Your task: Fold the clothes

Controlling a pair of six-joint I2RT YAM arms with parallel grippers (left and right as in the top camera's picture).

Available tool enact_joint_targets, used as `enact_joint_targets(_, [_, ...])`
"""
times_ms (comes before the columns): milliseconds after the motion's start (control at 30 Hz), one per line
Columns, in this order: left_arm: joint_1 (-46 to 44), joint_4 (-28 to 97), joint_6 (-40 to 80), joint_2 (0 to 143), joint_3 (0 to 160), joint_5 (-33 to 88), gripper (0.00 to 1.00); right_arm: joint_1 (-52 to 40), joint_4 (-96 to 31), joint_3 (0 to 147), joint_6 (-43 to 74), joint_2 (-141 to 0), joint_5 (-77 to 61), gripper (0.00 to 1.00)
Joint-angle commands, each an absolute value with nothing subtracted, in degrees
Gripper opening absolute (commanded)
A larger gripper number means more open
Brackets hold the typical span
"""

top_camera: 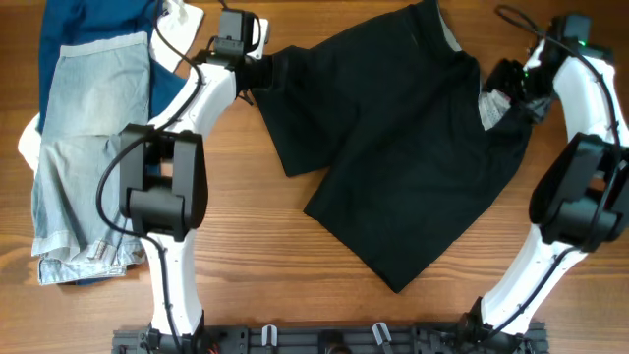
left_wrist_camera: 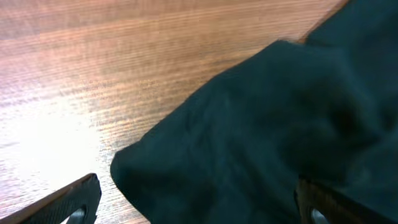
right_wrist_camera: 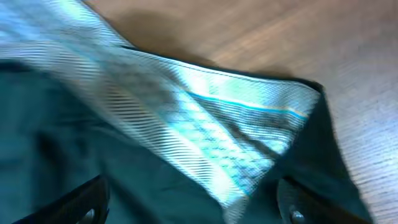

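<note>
Black shorts lie spread on the table. The left claw gapes wide over one corner, gripping nothing. The right claw stands spread above the waistband, holding nothing.

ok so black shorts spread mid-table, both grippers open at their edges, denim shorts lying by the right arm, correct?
One error: the denim shorts lie by the left arm, as the overhead view shows. The rest stands: black shorts spread mid-table, left gripper and right gripper open at their edges.

2 white arms — black joints, black cables.
</note>
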State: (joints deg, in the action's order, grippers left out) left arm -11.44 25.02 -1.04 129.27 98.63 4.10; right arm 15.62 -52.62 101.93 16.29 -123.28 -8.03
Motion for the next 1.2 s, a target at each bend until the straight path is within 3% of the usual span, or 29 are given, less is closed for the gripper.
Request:
enact_joint_targets(0, [-9.98, 22.48, -2.81, 133.16, 98.48, 3.29, 1.00, 14.28, -51.88, 101.58, 15.03, -121.05, -5.41, 0.87])
enact_joint_targets(167, [-9.74, 20.32, -2.79, 135.74, 98.48, 3.31, 0.94, 14.37, -51.72, 101.58, 15.20, -121.05, -4.19, 0.86])
enact_joint_targets(267, [-9.74, 18.76, -2.76, 136.59, 98.48, 3.36, 0.82, 14.37, -51.72, 101.58, 15.20, -121.05, -3.81, 0.87])
enact_joint_targets(333, [-9.74, 18.39, -2.76, 136.79, 98.48, 3.62, 0.65, 14.37, -51.68, 101.58, 15.20, -121.05, -3.81, 0.86])
enact_joint_targets(400, [-9.89, 18.46, -2.74, 136.84, 98.48, 3.60, 0.24, 14.37, -51.57, 101.58, 15.18, -121.05, -3.81, 0.86])
enact_joint_targets(433, [-9.91, 18.63, -2.66, 136.84, 98.48, 3.60, 0.12, 14.37, -51.46, 101.58, 15.20, -121.05, -3.81, 0.86])
enact_joint_targets(467, [-9.89, 18.92, -2.55, 136.84, 98.48, 3.57, 0.04, 14.37, -51.42, 101.58, 15.16, -121.05, -3.79, 0.87])
enact_joint_targets(533, [-9.80, 19.05, -2.55, 136.84, 98.48, 3.51, 0.04, 14.37, -51.22, 101.58, 15.16, -121.05, -3.77, 0.86])
enact_joint_targets(833, [-3.73, 0.01, -2.59, 136.97, 99.00, 2.92, 0.04, 14.24, -49.30, 101.56, 15.62, -121.08, -3.86, 0.87])
enact_joint_targets(1000, [-0.67, -3.07, -5.96, 138.56, 104.27, 3.31, 0.04, 14.17, -48.84, 101.56, 16.71, -121.08, -4.32, 0.86])
enact_joint_targets(1033, [-0.58, -3.79, -7.20, 138.56, 105.06, 3.36, 0.12, 14.06, -48.82, 101.56, 16.73, -121.08, -4.32, 0.86])
enact_joint_targets(1067, [-0.67, -4.10, -7.31, 138.56, 106.24, 3.36, 0.34, 13.91, -48.84, 101.56, 16.71, -121.08, -4.32, 0.87])
enact_joint_targets(1100, [-0.93, -4.08, -7.31, 138.56, 107.02, 3.33, 0.69, 13.78, -48.80, 101.56, 16.71, -121.08, -4.34, 0.87])
enact_joint_targets(1167, [-1.67, -3.84, -7.29, 138.43, 107.92, 3.29, 1.00, 13.54, -48.73, 101.56, 16.69, -121.08, -4.56, 0.87])
